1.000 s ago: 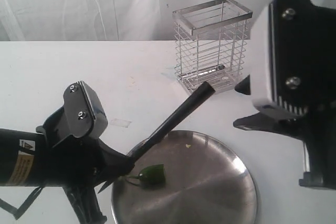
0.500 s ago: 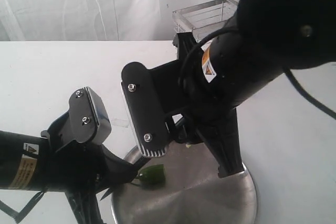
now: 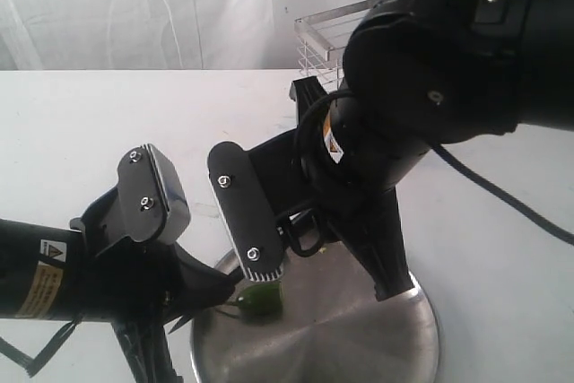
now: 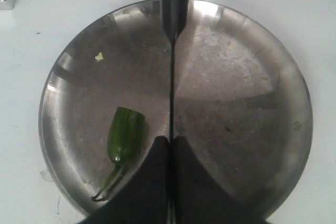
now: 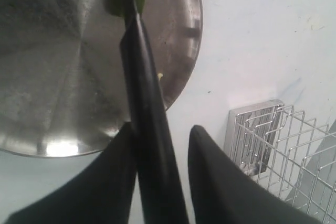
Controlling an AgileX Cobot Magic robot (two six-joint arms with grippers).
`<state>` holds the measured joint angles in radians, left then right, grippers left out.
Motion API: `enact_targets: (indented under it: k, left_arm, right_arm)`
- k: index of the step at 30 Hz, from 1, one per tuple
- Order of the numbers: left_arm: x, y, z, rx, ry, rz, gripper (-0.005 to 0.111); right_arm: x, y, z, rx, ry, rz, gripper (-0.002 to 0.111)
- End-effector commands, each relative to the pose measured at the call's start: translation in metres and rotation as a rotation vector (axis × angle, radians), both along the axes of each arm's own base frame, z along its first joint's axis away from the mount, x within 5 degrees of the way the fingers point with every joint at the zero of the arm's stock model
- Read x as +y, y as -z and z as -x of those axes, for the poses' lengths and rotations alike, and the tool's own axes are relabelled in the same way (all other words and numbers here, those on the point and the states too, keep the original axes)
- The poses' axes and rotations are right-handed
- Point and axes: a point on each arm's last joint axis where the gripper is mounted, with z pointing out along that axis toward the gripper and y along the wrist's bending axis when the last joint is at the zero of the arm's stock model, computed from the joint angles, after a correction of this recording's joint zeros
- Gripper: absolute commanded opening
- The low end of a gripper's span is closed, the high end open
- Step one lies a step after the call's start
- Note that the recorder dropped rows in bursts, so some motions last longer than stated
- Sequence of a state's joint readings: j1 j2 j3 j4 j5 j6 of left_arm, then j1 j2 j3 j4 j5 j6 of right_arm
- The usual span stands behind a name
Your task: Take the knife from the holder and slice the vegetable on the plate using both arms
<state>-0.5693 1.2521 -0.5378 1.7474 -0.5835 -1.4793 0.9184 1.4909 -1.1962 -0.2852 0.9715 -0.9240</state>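
Nearest, by the table's (image 5: 252, 51) near edge: left gripper (image 4: 169, 142) clamped on the blade of the knife (image 4: 172, 66), held over the plate (image 4: 236, 103), vegetable (image 4: 125, 135) lying there near the blade. Farther on: right gripper (image 5: 163, 129) half-spread around the black handle, one finger touching, the other apart. Handover in hand, by the look of it; next, likely freeing the blade, then a firm close on the handle. Holder (image 5: 273, 140) toward the far edge.

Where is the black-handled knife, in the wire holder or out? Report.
Out. The slim black-handled knife is clamped in the left hand over the round steel plate; the silver wire holder stands apart.
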Motion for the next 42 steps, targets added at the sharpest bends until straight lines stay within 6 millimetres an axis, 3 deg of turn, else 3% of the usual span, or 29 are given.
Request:
enact_targets:
  k: [1, 5, 10, 17, 19, 26, 33, 42]
  left_arm:
    - [-0.001, -0.002, 0.001, 0.004, 0.007, 0.014, 0.000]
    - [-0.001, -0.002, 0.001, 0.004, 0.007, 0.014, 0.000]
    - [0.001, -0.003, -0.003, -0.022, -0.031, -0.004, 0.003]
    - [0.013, -0.019, -0.008, -0.134, -0.160, -0.020, 0.048]
    - [0.018, -0.025, -0.008, -0.158, -0.210, -0.013, 0.054]
    - [0.026, -0.042, -0.003, -0.233, -0.252, 0.025, 0.055]
    - [0.033, -0.056, 0.003, -0.284, -0.293, 0.066, 0.055]
    - [0.035, -0.059, 0.005, -0.168, -0.392, 0.183, 0.055]
  right_arm:
    - [0.001, -0.003, -0.002, -0.027, 0.019, -0.014, 0.023]
    - [0.001, -0.003, -0.002, -0.026, 0.024, -0.017, 0.018]
    - [-0.001, -0.003, -0.001, 0.001, 0.105, -0.039, 0.000]
    - [-0.010, -0.010, 0.004, 0.074, 0.516, -0.228, 0.000]
    - [-0.014, -0.010, 0.007, 0.106, 0.616, -0.226, 0.000]
    - [-0.025, 0.004, 0.017, 0.181, 0.789, -0.149, 0.000]
    - [-0.034, 0.038, 0.028, 0.247, 0.896, -0.128, 0.000]
    - [-0.060, 0.062, 0.051, 0.270, 1.097, -0.375, 0.000]
